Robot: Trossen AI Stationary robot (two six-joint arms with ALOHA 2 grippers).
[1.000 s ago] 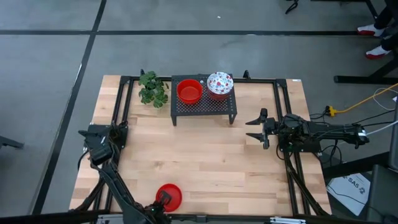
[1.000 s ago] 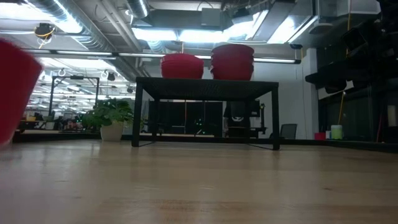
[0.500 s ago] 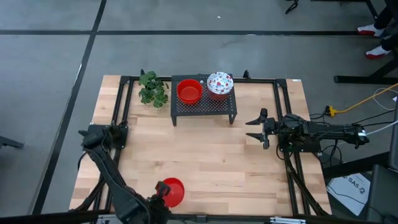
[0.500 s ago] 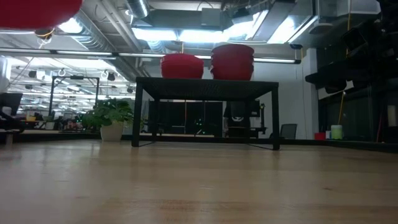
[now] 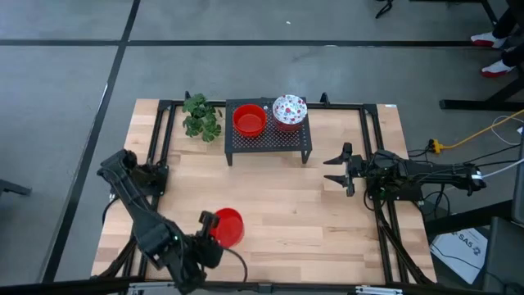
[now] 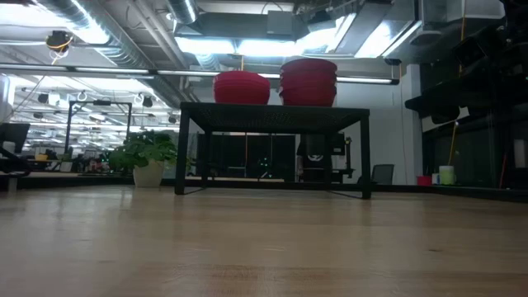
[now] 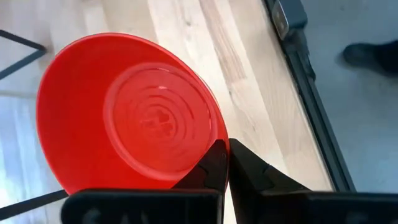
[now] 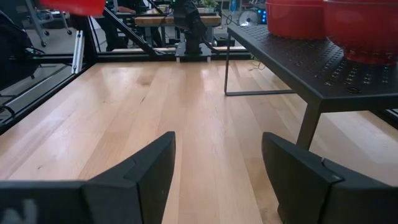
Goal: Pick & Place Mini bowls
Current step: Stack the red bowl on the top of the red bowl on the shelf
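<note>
The pale wooden bench (image 5: 270,197) has a wide bare stretch across its middle, with the black frame rails running along its left and right edges. At the near left, the left gripper (image 5: 210,222) is pinched tight on the rim of a plain glossy red mini bowl (image 5: 228,227), which it holds above the boards not far from the near edge. In the left wrist view that red mini bowl (image 7: 127,115) shows concentric rings moulded in its smooth base, and the two dark fingers (image 7: 214,163) meet on its rim.

At the far middle stands a small black perforated metal rack (image 5: 268,135) on thin legs. On it sit a red bowl (image 5: 250,120) and, just to its right, a white bowl with red floral speckles (image 5: 289,110). From table height both look like stacks, but how many bowls each holds is hard to make out. A green leafy plant (image 5: 201,115) sits left of the rack, near the far left corner.

The right gripper (image 5: 338,169) waits at the right side with its fingers spread wide and nothing between them, pointing toward the open middle.
</note>
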